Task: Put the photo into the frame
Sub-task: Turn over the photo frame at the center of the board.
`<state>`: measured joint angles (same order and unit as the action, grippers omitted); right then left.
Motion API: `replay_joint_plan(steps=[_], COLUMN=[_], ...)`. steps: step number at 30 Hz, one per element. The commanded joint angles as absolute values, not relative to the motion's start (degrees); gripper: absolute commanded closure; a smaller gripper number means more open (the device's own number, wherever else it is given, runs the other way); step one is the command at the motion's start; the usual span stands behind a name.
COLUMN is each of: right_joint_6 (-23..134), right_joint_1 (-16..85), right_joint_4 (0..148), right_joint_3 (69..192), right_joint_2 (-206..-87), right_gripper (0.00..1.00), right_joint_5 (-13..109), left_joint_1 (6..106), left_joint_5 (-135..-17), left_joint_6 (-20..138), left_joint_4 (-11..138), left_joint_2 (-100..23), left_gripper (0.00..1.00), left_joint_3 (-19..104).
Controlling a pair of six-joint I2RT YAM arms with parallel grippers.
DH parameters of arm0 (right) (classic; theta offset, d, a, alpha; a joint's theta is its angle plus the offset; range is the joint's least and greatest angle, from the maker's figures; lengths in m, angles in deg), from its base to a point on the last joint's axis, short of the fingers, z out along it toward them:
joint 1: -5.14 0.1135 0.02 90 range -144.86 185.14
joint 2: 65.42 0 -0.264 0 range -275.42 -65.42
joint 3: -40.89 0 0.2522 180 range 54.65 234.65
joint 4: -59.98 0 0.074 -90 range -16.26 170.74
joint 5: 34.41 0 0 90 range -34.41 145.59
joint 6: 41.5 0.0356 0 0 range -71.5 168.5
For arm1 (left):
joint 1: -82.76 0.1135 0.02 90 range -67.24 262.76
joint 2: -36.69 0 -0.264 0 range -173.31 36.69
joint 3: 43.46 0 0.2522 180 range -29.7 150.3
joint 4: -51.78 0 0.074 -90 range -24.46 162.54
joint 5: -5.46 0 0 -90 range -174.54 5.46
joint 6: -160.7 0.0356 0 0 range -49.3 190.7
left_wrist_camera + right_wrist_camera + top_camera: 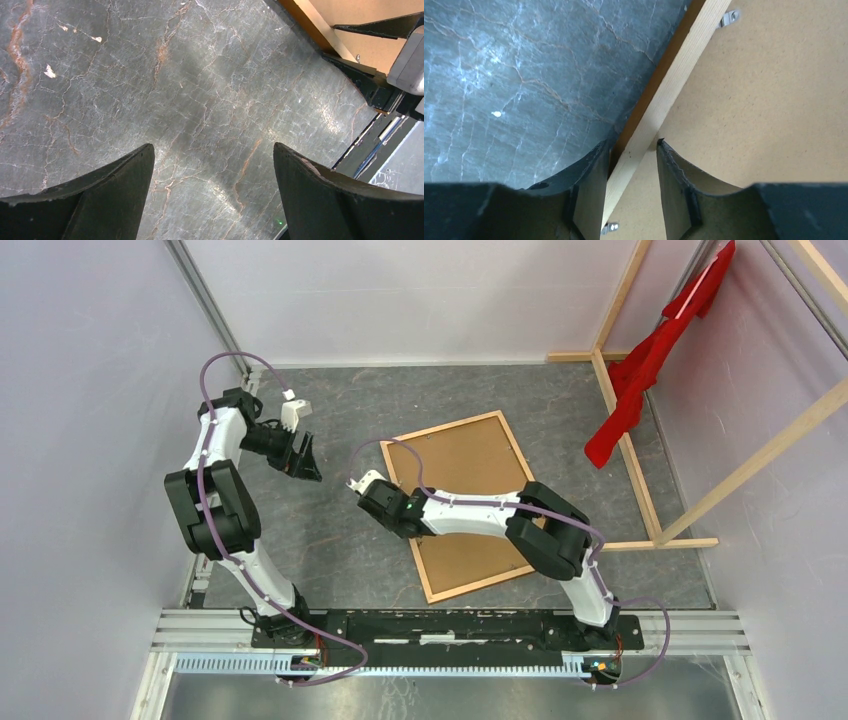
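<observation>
Frame [440, 427] lies back-up on the marbled table [150, 75], right of centre, with its brown backing board [764, 100] seated inside and metal clips [729, 17] along the edge. The photo shows in no view; whether it sits under the board I cannot tell. The right gripper [633, 142] straddles the frame's left rail near its middle, one finger outside and one on the board side, jaws part open around the wood. The left gripper [212, 147] hangs wide open and empty over bare table to the left. Risk, as I judge it: a pinch on one thin rail near its middle could let the frame pivot or slip if lifted.
</observation>
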<state>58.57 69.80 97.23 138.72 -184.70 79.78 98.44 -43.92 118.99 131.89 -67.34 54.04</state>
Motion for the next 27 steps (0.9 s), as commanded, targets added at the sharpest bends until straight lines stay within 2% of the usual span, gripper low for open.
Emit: replay_joint_plan(steps=[1,5,8,11,12,15,18,27], right_joint_6=[62.0,63.38,64.04,64.26,64.25,65.31,66.46,69.36], right_joint_1=[70.08,70.01,70.06,70.09,70.1,70.06,70.07,69.88], right_joint_4=[103.95,106.46,106.65,106.88,107.94,110.87,108.96,108.05], right_joint_3=[144.57,148.58,149.01,149.57,150.54,152.14,149.39,147.78], right_joint_2=[-185.07,-187.8,-188.4,-189.13,-189.69,-190.51,-188.24,-185.23], right_gripper=[0.54,0.61,0.7,0.73,0.71,0.57,0.49,0.49], right_joint_5=[78.22,78.18,78.11,78.2,78.85,82.33,83.07,85.53], left_joint_1=[98.75,98.82,98.77,98.76,98.82,98.8,98.76,98.83], left_joint_5=[-42.71,-43.45,-43.59,-43.43,-43.37,-43.16,-43.22,-43.05], left_joint_6=[119.71,120.04,120.3,120.35,120.39,121.17,122.04,122.54], left_joint_4=[132.83,132.79,132.85,132.82,132.8,133.17,133.8,133.84], left_joint_2=[-65.77,-65.68,-65.77,-66.03,-66.05,-65.66,-65.53,-65.77], left_gripper=[0.06,0.06,0.06,0.07,0.06,0.06,0.06,0.06], left_joint_3=[56.42,56.23,56.01,55.96,55.92,55.84,55.52,54.83])
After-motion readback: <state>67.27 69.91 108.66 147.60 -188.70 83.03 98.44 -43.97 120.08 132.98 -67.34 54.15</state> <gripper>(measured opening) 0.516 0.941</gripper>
